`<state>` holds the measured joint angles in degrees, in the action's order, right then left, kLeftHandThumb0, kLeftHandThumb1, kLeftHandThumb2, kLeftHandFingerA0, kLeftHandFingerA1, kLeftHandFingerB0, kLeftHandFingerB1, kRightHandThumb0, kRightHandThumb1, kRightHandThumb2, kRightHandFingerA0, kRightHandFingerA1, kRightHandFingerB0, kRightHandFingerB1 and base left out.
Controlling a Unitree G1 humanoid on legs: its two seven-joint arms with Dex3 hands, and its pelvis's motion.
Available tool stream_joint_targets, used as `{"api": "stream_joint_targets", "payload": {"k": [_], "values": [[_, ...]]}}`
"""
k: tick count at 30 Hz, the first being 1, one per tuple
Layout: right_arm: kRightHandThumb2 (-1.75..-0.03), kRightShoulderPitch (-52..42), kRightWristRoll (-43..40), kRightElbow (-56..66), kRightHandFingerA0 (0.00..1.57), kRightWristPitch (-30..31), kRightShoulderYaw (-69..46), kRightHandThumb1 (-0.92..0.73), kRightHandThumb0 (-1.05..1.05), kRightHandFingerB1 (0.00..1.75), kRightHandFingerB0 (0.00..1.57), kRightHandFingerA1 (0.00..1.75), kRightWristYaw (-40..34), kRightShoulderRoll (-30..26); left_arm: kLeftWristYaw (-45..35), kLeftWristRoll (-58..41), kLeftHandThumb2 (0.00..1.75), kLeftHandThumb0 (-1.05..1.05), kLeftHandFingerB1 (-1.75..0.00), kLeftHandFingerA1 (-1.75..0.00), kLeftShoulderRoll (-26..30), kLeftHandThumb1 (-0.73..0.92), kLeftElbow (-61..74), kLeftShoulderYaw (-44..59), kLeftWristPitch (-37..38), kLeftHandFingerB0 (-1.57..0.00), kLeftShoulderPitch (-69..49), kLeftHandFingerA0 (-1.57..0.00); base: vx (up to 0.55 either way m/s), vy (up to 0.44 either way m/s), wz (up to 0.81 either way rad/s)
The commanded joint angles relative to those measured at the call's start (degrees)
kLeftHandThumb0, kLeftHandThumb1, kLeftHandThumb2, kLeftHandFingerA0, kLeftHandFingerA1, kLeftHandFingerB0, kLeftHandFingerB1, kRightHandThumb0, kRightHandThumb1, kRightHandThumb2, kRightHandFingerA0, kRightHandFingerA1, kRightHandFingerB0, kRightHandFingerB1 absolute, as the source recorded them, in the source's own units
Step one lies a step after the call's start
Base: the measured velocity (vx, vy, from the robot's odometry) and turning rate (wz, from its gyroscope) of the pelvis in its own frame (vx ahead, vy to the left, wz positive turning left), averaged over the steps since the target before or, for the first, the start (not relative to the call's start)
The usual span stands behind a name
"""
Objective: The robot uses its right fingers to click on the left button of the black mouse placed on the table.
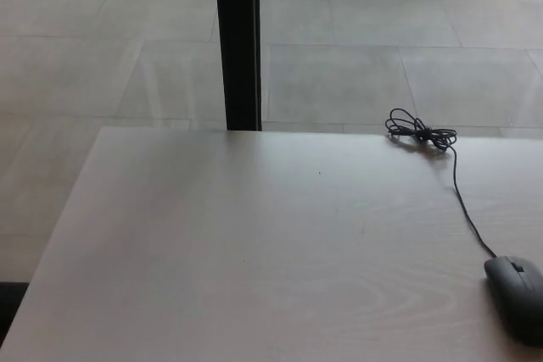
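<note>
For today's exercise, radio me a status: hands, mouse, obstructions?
Both hands out of view. Mouse at table's right edge, untouched. Cable trails back to a bundle. Nothing blocking.

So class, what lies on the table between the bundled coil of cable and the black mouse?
In the head view, only the cable itself runs from the coil to the mouse; the table is otherwise bare.

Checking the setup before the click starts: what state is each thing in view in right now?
black mouse: resting flat near the table's right edge, partly cut off by the picture, untouched.
mouse cable: running from the mouse toward the far edge, its end coiled in a bundle.
table: bare apart from the mouse and cable.
Robot's hands: neither in view.
</note>
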<state>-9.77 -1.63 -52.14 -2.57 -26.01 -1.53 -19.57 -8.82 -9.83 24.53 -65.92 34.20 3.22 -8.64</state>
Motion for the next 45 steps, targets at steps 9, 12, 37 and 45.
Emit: {"api": "stream_joint_targets", "payload": {"k": [9,12,37,45], "values": [[-0.64,1.6,-5.6,-0.7,0.85,-1.3,-7.4,-0.78,-0.87,0.57,0.25,0.95,-4.5,-2.6,-4.6,-9.1,1.17,-0.86,-0.54,-0.6,3.4,0.79,-4.9,8.5,-0.8,-0.35,2.1,-0.45,0.0,0.0,0.0],[-0.65,2.2,-7.2,-2.1,0.98,-1.5,-9.2,-0.77,-0.86,0.61,0.29,1.36,-5.4,-3.1,-4.6,-9.7,1.16,-0.87,-0.53,-0.6,3.6,0.78,-5.0,8.4,-1.2,-0.35,2.2,-0.48,0.0,0.0,0.0],[-1.1,9.8,-4.1,30.5,0.75,-0.4,-12.6,-0.69,-0.91,0.52,0.26,0.96,-16.5,-8.4,-5.5,-10.7,0.83,-0.93,-0.44,-0.58,3.7,0.92,-5.0,6.5,0.4,-0.35,2.9,-0.52,0.0,0.0,0.0],[-0.66,12.7,9.9,54.4,0.88,2.8,-2.0,-0.85,-0.92,0.47,0.3,1.11,-15.3,-11.3,-5.9,-10.7,0.8,-0.91,-0.43,-0.57,3.9,0.92,-5.2,6.4,0.7,-0.37,3.1,-0.53,0.0,0.0,0.0]]}}
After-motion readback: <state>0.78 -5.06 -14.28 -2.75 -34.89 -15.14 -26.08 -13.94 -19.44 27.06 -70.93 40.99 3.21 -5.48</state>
